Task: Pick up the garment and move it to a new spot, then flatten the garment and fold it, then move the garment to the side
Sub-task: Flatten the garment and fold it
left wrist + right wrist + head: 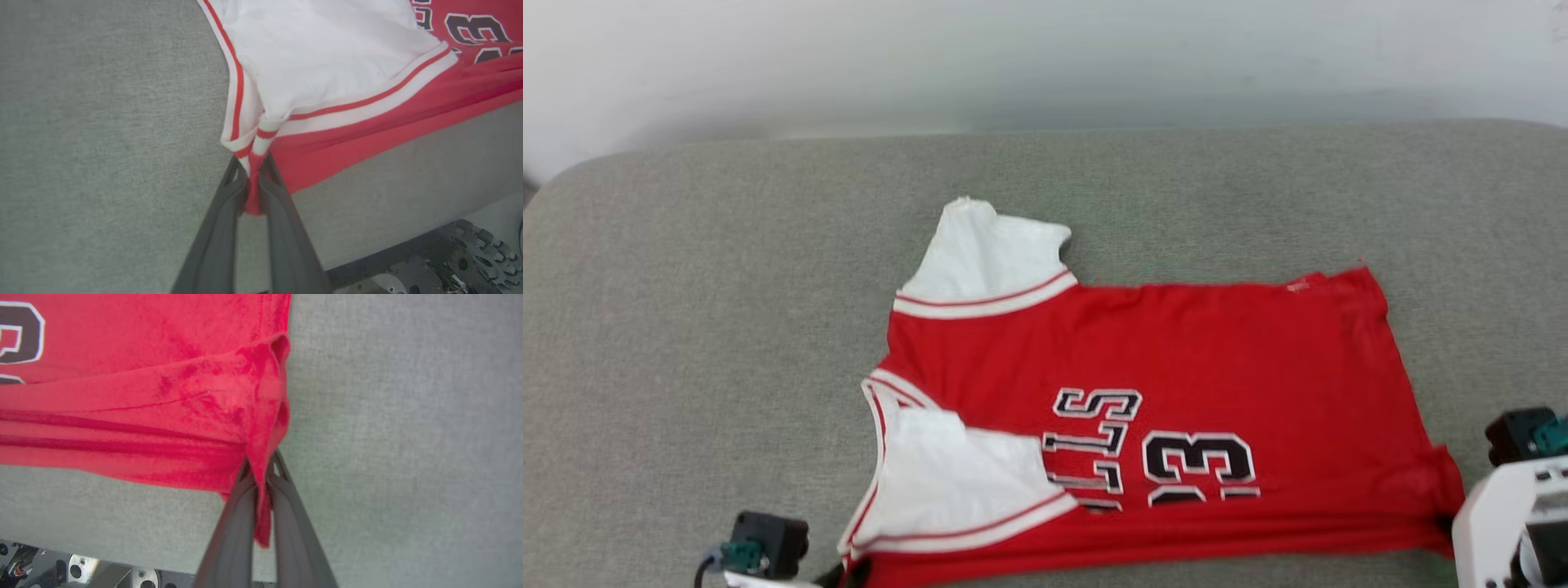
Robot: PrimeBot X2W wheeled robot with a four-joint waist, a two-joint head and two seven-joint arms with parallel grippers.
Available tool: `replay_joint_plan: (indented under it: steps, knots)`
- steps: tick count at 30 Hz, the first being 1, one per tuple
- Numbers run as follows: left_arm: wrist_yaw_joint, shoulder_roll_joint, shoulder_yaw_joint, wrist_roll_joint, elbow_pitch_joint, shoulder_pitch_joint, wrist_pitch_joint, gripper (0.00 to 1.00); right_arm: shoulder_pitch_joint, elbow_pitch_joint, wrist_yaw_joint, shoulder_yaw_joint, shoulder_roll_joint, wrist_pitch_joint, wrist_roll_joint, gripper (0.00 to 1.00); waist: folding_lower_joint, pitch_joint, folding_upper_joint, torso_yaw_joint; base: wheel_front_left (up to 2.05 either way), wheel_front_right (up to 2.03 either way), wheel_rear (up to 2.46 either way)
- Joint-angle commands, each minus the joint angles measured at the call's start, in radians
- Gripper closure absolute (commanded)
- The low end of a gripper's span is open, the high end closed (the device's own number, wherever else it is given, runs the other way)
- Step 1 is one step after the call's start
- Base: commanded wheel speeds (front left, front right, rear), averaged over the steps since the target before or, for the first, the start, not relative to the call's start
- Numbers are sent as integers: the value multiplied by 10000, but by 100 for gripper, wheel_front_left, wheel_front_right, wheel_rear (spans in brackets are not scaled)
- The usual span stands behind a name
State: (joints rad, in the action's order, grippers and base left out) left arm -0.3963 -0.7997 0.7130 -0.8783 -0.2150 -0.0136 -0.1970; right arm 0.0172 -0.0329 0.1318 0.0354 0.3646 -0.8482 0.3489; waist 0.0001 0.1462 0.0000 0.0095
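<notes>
- The left gripper (pixel 254 166) is low over the near edge of the cushion, at its left part. Its two dark fingers (pixel 220 228) are closed on the red-and-white striped trim at the near shoulder corner of the jersey T-shirt (pixel 1176 351), and a small fold of cloth is pinched between them.
- The right gripper (pixel 261 467) is also by the near edge, more to the right. Its fingers (pixel 292 531) are closed on the near hem corner of the jersey, and a red strip of fabric hangs down between them.
- In the head view the white housing of the right forearm (pixel 1503 510) is at the lower right, and the dark wrist block of the left arm (pixel 768 541) is at the lower left.
- The jersey lies sideways on the near half of the cushion, sleeves to the left and hem to the right. The near white sleeve (pixel 947 474) is folded over the front and covers part of the black letters. The far sleeve (pixel 980 253) points toward the far edge.
- The grey fabric cushion (pixel 686 327) has rounded far corners.
- Behind its far edge is a pale wall (pixel 1045 57).
</notes>
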Motion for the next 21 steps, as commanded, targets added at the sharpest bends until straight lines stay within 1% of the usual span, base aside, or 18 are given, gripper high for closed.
replay_joint_plan:
  steps: [1, 4, 6, 10, 11, 12, 13, 14, 15, 21]
  knots:
    - [-81, -119, 13, -36, 30, 135, -36, 100, -202, 66, -21, 124, 152, -110, 76, 100, -1, -68, 0, -76, 0, 0, 0]
    - [-70, -84, 140, -135, 52, 403, -93, 100, -676, 306, -21, 379, 289, -412, 117, 100, -1, -61, 0, -117, 0, 0, 0]
    - [15, 16, 220, -199, 195, 492, -78, 100, -891, 350, -21, 496, 276, -500, 89, 100, -1, -32, 0, -127, 0, 0, 0]
    - [284, 362, 341, -355, 627, 449, 28, 100, -1075, 208, -20, 595, -93, -511, 299, 100, -1, 17, 0, -157, 0, 0, 0]
    - [352, 432, 369, -382, 767, 415, 61, 100, -1083, 174, -20, 563, -107, -455, 263, 85, -1, 26, 0, -159, 0, 0, 0]
    - [431, 458, 395, -381, 878, 372, 82, 100, -1098, 128, -20, 520, -129, -409, 224, 30, -1, 33, 0, -162, 0, 0, 0]
    - [496, 495, 401, -376, 999, 328, 86, 75, -1101, 58, -20, 483, -164, -352, 189, 0, -1, 33, 0, -163, 0, 0, 0]
    - [532, 540, 407, -354, 1121, 280, 140, 27, -1068, -16, -20, 550, -237, -271, 158, 0, -1, 26, 0, -164, 0, 0, 0]
    - [572, 576, 406, -297, 1215, 229, 187, 0, -1017, -72, -18, 567, -277, -188, 122, 0, -1, 13, 0, -165, 0, 0, 0]
    - [698, 811, 128, -221, 1513, 20, 913, 0, -703, -62, -15, 499, -181, 376, 5, 0, -1, -179, 0, -160, 0, 0, 0]
